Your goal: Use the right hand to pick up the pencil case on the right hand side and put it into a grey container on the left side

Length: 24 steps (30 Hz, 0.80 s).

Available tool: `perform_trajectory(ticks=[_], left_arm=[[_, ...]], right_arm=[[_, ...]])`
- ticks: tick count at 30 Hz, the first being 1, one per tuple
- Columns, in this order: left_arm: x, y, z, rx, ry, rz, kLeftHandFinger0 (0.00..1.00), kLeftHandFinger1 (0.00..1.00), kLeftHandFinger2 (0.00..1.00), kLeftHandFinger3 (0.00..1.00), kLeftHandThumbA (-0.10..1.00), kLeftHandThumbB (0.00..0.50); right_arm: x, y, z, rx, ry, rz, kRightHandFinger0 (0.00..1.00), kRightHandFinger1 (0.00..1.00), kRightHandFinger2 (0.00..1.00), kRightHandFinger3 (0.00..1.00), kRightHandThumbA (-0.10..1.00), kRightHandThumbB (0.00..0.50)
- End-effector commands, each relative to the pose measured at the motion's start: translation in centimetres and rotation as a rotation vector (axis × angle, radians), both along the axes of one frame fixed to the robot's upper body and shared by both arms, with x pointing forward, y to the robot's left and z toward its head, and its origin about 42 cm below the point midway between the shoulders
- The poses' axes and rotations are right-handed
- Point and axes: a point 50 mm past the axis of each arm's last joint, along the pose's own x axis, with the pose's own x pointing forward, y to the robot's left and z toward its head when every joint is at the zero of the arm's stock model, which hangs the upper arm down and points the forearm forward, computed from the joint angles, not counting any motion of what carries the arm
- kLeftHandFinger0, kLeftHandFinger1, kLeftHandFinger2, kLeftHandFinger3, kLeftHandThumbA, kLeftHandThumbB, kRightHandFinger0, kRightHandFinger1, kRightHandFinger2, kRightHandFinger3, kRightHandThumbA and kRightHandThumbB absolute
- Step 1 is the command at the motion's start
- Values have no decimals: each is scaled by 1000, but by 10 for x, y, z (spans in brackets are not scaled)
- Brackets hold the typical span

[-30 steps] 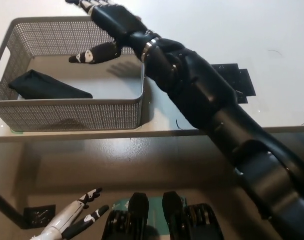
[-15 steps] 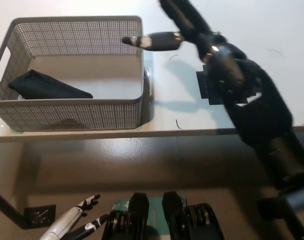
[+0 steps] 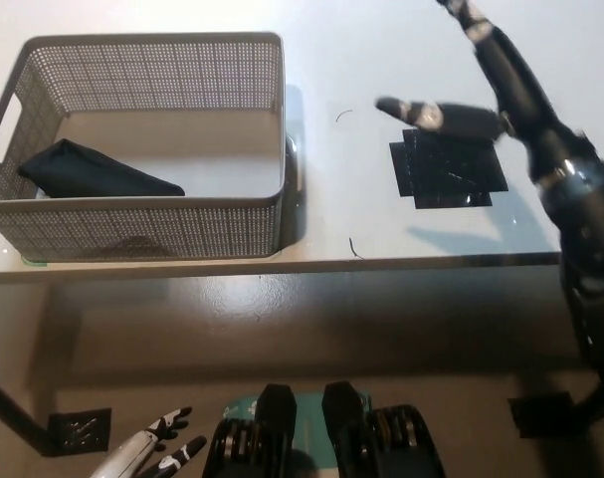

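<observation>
While the black pencil case point(image 3: 93, 172) lies on the floor of the grey container point(image 3: 142, 225), toward its left end, nothing is held by the right robot hand point(image 3: 481, 85). That hand is seen at the upper right of the head view, raised over the white worktop point(image 3: 381, 60), with its fingers spread apart and empty; one finger is stretched out to the picture's left, others point up toward the top edge. The black right arm point(image 3: 580, 219) is seen running down the right edge of the picture from the hand.

The container is a perforated mesh basket with a handle slot in its left wall, set on the left part of the worktop close to the front edge. The pencil case is laid at a slant inside it, its wider end toward the left wall and its narrower end toward the middle of the floor. The rest of the basket's floor is bare.

A flat black square patch point(image 3: 447, 169) is seen on the worktop just below the right robot hand, well apart from the container. Small dark squiggles are marked on the worktop between the basket and the patch.

The white left robot hand point(image 3: 157, 451) is rested low at the bottom left, below the worktop's edge, with its dark-tipped fingers apart and nothing held.
</observation>
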Motion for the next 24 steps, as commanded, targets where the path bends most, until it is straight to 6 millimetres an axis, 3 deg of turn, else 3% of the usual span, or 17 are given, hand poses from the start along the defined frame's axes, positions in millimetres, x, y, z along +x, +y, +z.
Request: perform_trajectory(ticks=[1, 8, 10, 11, 14, 16, 19, 21, 24], left_arm=[[0, 17, 5, -19, -83, 53, 962, 936, 974, 1000, 966, 250], [-7, 25, 2, -57, -56, 103, 1000, 960, 986, 1000, 974, 272], [-6, 26, 0, -55, -58, 111, 1000, 954, 978, 1000, 973, 254], [-6, 27, 0, -56, -57, 113, 1000, 953, 976, 1000, 974, 255], [-7, 28, -3, -78, -65, 139, 1000, 944, 961, 1000, 966, 238], [-9, 30, -3, -101, -81, 157, 992, 938, 948, 1000, 971, 265], [-9, 35, -4, -130, -81, 192, 1000, 979, 988, 1000, 995, 260], [-10, 38, -4, -146, -77, 215, 1000, 1000, 1000, 1000, 992, 243], [-13, 41, -7, -141, -77, 224, 1000, 1000, 1000, 1000, 1000, 235]], right_arm=[[-67, -53, -17, 317, 22, 74, 1000, 1000, 1000, 1000, 1000, 427], [-112, -73, -113, 405, 192, 21, 1000, 1000, 1000, 1000, 1000, 381], [-127, -77, -145, 424, 259, -6, 1000, 1000, 1000, 1000, 1000, 371], [-129, -77, -149, 425, 269, -9, 1000, 1000, 1000, 1000, 1000, 371], [-155, -83, -193, 418, 360, -47, 1000, 1000, 1000, 1000, 1000, 302], [-171, -90, -221, 419, 429, -75, 1000, 1000, 1000, 1000, 1000, 310], [-193, -100, -260, 393, 529, -131, 1000, 1000, 1000, 1000, 1000, 310], [-202, -105, -277, 375, 577, -148, 1000, 1000, 1000, 1000, 1000, 285], [-212, -112, -303, 357, 635, -192, 1000, 1000, 1000, 1000, 1000, 318]])
